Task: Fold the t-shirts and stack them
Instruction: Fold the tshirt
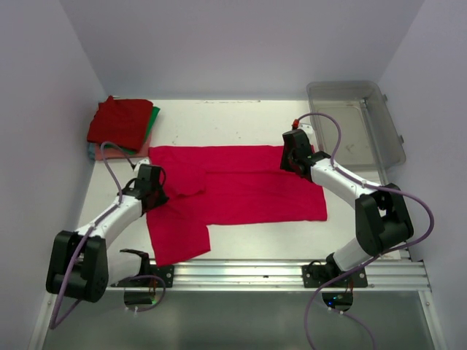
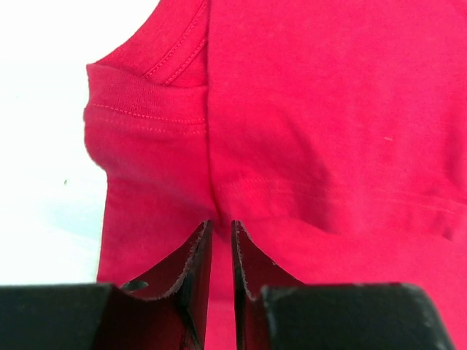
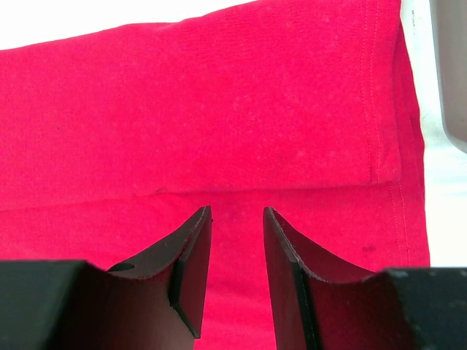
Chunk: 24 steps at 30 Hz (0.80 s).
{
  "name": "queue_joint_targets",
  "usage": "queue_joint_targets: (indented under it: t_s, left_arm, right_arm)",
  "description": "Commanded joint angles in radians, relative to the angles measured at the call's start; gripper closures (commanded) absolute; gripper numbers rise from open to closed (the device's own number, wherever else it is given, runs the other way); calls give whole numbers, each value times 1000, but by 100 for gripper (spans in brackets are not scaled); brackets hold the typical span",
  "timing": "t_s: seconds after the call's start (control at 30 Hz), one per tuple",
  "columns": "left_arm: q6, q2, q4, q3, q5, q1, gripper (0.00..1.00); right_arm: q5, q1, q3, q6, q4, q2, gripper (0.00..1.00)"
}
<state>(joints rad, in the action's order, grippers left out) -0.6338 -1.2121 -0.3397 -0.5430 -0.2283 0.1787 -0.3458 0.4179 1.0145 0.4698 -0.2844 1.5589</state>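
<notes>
Tabletop (image 1: 248,120) bears crimson t-shirt (image 1: 248,193); low over it, left end effector (image 2: 221,227) narrow, right end effector (image 3: 237,211) wider.

I see a white table (image 1: 219,120) boxed in by plain pale walls (image 1: 241,44) at back and both sides, aluminium rail (image 1: 248,271) along near edge, even diffuse light.

Crimson-pink t-shirt (image 1: 248,186) is spread flat on the desk (image 1: 219,117), partly folded over itself, one flap stuck out near-left. Folded dark red tee (image 1: 120,122) is stacked on a green tee (image 1: 154,120) and salmon-pink tee (image 1: 98,154), far-left corner.
</notes>
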Motion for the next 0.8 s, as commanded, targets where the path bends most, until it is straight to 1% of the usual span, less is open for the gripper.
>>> queue_joint_targets:
  t_s: [0.0, 0.03, 0.17, 0.2, 0.23, 0.27, 0.33, 0.37, 0.4, 0.43, 0.53, 0.67, 0.77]
  left_arm:
    - [-13, 114, -67, -18, 30, -7, 80]
    - [-21, 134, -105, -21, 29, -7, 79]
    - [-49, 229, -156, -29, 18, -7, 78]
    - [-62, 238, -163, -35, 20, -7, 78]
    - [-79, 246, -180, -50, 24, -7, 79]
    - [-87, 262, -186, -58, 24, -7, 82]
    - [-115, 285, -185, -64, 33, -7, 87]
    - [-124, 298, -179, -60, 26, -7, 95]
    - [-130, 293, -177, -55, 14, -7, 100]
    - [-135, 281, -171, -46, 11, -7, 100]
    - [-138, 134, -168, -40, 17, -12, 100]
    - [-153, 45, -96, -9, 46, -13, 100]
    - [-168, 5, -90, -5, 79, -31, 100]
  right_arm:
    - [-15, -4, 1, -7, 27, -16, 62]
    - [-16, -5, 1, -7, 27, -16, 62]
    - [-6, -5, 2, -5, 28, -20, 62]
    - [5, -4, 2, -5, 31, -19, 64]
    - [42, -5, 4, -5, 34, -16, 69]
    - [79, -5, 7, -5, 56, -11, 85]
    - [164, 2, 24, -20, 74, 13, 95]
    - [195, 2, 32, -19, 73, 23, 100]
    - [202, 5, 41, -16, 71, 30, 100]
    - [200, 4, 42, -10, 68, 36, 100]
    - [185, 5, 30, -8, 71, 27, 100]
    - [159, 4, 6, -8, 73, -5, 100]
    - [137, 2, -8, -11, 74, -29, 100]
